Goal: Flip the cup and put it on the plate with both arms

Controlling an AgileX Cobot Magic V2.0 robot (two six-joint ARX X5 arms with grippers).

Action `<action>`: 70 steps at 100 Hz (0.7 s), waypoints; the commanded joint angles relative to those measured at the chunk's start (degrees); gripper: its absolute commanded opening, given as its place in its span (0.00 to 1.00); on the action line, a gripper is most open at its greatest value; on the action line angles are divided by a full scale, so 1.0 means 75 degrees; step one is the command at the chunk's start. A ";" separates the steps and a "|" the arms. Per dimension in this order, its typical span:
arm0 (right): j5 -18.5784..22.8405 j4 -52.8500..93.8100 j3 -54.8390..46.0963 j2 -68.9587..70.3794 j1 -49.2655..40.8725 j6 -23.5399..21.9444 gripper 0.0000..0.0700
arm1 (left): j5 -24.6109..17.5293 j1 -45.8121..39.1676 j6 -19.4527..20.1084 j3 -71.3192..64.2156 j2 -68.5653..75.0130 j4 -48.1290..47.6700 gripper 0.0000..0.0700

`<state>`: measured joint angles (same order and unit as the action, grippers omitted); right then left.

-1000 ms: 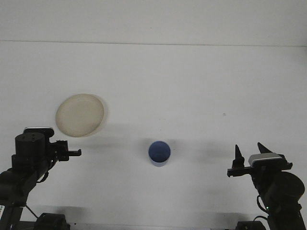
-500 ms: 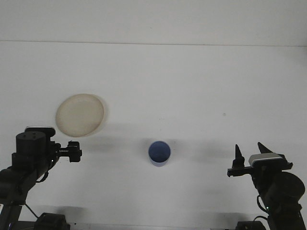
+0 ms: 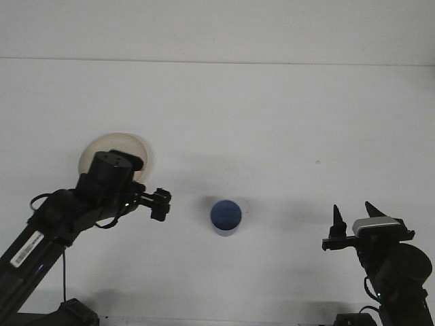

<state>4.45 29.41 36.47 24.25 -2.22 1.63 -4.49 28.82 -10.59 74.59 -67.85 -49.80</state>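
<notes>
The task is barely starting. The blue cup (image 3: 225,216) is sitting on the white surface (image 3: 272,115), a little below the middle of the view, with nothing touching it. From above a darker blue round shows inside a paler rim, which reads as an open mouth facing up, though I cannot be sure which way up it is standing. The beige plate (image 3: 98,149) is lying well apart from it, up and to the left, and nothing is resting on the part of it that shows. So the grasp, the flip, any handover between the arms and the placing on the plate are all, by my judgement, still waiting to be done.

The left end effector (image 3: 160,202) is hanging over the surface between plate and cup, nearer the plate and pointing toward the cup; its fingers are too dark and small to say whether they are apart or together, and it is carrying nothing. The left arm's wrist is covering the lower right part of the plate. The right end effector (image 3: 350,214) is parked near the bottom right corner, its two dark fingers standing up, clearly spread and holding nothing.

Compared with half a second ago, the left arm is reaching much further out: it was folded back at the left edge below the plate, and it is now stretching across toward the cup. The right arm, the cup and the plate are staying where they were.
</notes>
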 commanded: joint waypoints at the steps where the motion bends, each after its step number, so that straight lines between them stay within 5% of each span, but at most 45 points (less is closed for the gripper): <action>1: 0.0003 -0.0087 0.0064 0.0023 -0.0009 -0.0099 0.69 | -0.0032 0.0391 -0.0152 0.0396 -0.0513 0.0090 0.79; 36: 0.0003 -0.0087 0.0064 0.0023 -0.0009 -0.0096 0.69 | -0.0032 0.1886 -0.0236 0.1498 -0.2713 0.0079 0.79; 70: 0.0003 -0.0085 0.0064 0.0023 -0.0009 -0.0096 0.69 | -0.0032 0.2145 -0.0236 0.1521 -0.3844 0.0437 0.79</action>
<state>4.45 29.41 36.47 24.25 -2.22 1.63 -4.56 44.25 -11.79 84.60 -94.67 -47.07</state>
